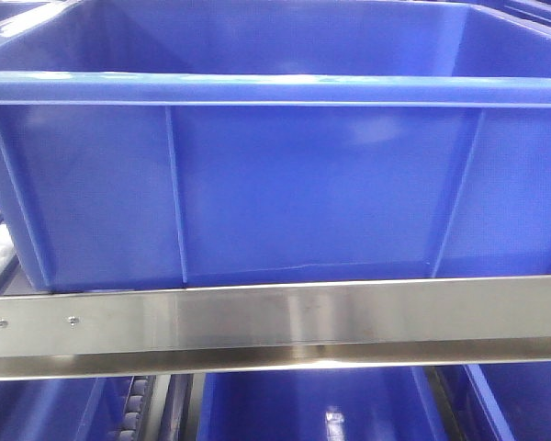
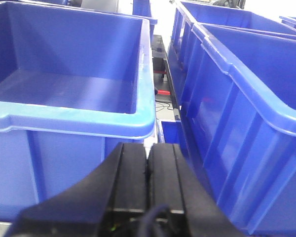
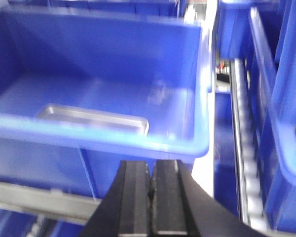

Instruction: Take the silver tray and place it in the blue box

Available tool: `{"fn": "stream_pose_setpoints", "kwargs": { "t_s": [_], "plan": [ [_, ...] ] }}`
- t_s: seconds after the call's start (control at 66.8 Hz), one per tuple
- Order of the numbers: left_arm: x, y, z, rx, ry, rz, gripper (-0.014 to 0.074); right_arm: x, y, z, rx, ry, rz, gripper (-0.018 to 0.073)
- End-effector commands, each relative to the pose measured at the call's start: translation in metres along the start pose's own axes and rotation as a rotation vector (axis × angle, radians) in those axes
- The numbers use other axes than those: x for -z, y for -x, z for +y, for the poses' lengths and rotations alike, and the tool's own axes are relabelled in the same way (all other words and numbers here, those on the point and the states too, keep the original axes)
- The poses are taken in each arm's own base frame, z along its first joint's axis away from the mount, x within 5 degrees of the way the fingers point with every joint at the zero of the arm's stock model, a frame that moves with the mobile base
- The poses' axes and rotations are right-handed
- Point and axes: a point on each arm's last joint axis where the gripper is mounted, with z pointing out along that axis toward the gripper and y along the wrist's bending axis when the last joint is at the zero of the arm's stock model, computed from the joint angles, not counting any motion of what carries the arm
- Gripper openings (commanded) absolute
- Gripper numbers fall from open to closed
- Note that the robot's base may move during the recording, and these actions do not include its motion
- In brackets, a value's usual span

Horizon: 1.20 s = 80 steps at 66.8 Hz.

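Observation:
A silver metal tray (image 3: 96,117) with a raised rim and rounded corner lies on the floor of a deep blue box (image 3: 197,89) in the right wrist view. The box's near rim hides the tray's front part, and its floor ridges do not show. My right gripper (image 3: 150,170) is shut and empty, just outside and below that near rim. My left gripper (image 2: 148,153) is shut and empty, in front of another blue crate (image 2: 64,116) whose visible floor is bare. The front view shows only a blue box wall (image 1: 285,184) with vertical ribs, and no gripper.
A steel shelf rail (image 1: 275,317) runs under the box, with more blue crates (image 1: 303,404) below. More crates (image 2: 246,108) stand close on the right of the left gripper. A roller track (image 3: 246,148) runs to the right of the box.

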Motion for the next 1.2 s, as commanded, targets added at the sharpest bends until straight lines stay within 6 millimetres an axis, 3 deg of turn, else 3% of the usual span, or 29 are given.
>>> {"fn": "stream_pose_setpoints", "kwargs": {
  "t_s": [0.0, 0.359, 0.704, 1.183],
  "plan": [
    [0.002, 0.010, 0.000, 0.008, -0.001, -0.109, -0.0105, -0.001, 0.009, 0.002, 0.023, 0.016, -0.092, 0.0053],
    [0.002, 0.010, 0.000, 0.008, -0.001, -0.109, -0.0105, -0.013, -0.025, -0.012, -0.050, -0.213, -0.132, 0.0053],
    [0.002, 0.010, 0.000, 0.008, -0.001, -0.109, -0.0105, -0.015, -0.089, -0.015, 0.007, -0.254, -0.296, 0.0053],
    [0.002, 0.010, 0.000, 0.008, 0.000, -0.107, -0.0105, -0.015, -0.090, -0.015, 0.004, -0.255, -0.268, 0.0053]
  ]
}}
